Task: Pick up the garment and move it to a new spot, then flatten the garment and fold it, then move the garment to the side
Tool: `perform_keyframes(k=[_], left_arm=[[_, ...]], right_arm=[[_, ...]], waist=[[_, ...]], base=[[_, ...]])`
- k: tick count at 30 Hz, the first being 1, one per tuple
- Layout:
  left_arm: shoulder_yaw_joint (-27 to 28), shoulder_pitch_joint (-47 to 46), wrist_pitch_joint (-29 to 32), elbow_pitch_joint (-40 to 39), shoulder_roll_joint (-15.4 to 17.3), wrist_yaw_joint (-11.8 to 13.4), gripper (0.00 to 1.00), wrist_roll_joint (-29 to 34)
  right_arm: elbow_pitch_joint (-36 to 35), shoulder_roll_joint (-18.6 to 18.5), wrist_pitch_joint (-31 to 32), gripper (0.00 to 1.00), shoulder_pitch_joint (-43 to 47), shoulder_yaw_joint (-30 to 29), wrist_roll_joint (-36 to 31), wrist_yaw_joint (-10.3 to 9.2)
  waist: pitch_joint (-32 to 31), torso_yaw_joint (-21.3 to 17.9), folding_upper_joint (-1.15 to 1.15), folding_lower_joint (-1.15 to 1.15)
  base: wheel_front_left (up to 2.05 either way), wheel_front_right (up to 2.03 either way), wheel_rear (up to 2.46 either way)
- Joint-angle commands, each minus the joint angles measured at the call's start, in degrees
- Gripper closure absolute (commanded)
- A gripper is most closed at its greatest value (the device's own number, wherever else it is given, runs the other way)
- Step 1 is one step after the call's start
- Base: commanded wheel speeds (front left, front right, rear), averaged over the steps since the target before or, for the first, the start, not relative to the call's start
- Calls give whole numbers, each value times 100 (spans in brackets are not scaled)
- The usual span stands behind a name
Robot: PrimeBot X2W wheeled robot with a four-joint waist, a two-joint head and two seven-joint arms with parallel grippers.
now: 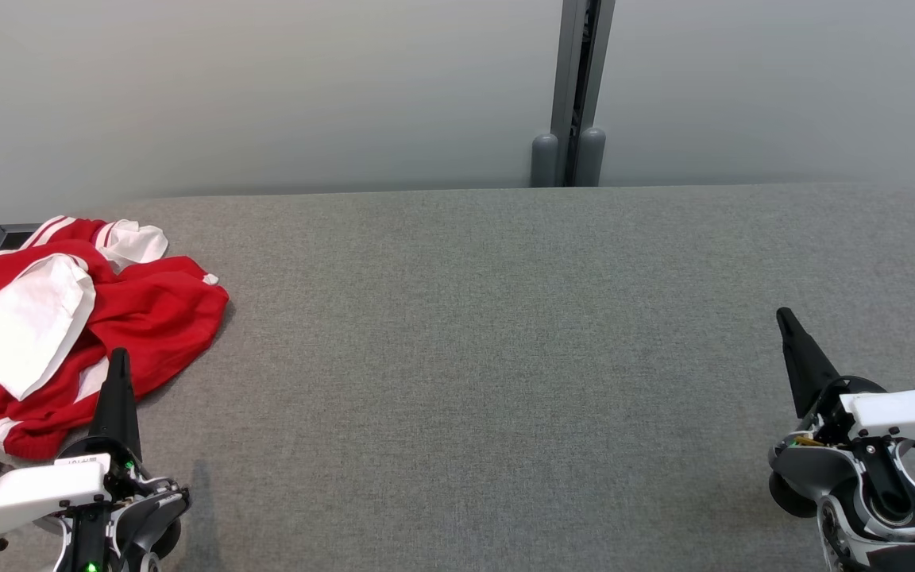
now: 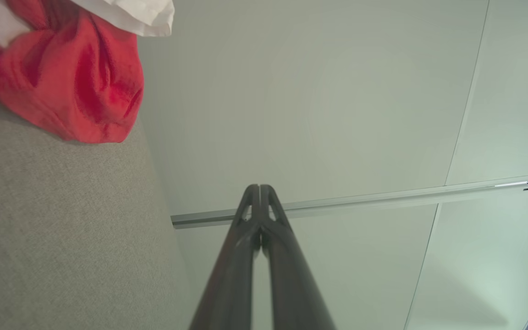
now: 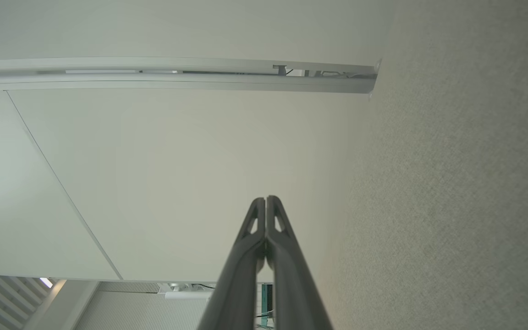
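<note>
- Garment (image 1: 152, 314): red with white stripes and a white panel, crumpled in a heap at the table's (image 1: 505, 357) far left; part runs off the head view's left edge.
- Left gripper (image 1: 118, 359): lower left, fingers pressed together, holding nothing. The tip overlaps the garment's near edge in the head view; contact cannot be told.
- Right gripper (image 1: 785, 316): lower right, fingers together, holding nothing, over bare table, well apart from the garment.
- Table: grey woven surface.
- Wall (image 1: 267, 87): pale, behind the table.
- Post (image 1: 577, 79): grey, upright at the table's far edge.
</note>
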Motion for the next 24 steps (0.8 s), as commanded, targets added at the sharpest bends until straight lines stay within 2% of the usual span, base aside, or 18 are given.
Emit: perform_keyframes(k=[1, 24], left_arm=[[8, -41, -2, -26, 17, -12, 100, 9], [8, -41, -3, -26, 17, -12, 100, 9]], right_arm=[[23, -34, 6, 100, -53, -26, 13, 15], [23, -34, 6, 100, -53, -27, 13, 15]], waist=[[0, 0, 0, 0], [0, 0, 0, 0]], base=[[0, 0, 0], [0, 0, 0]])
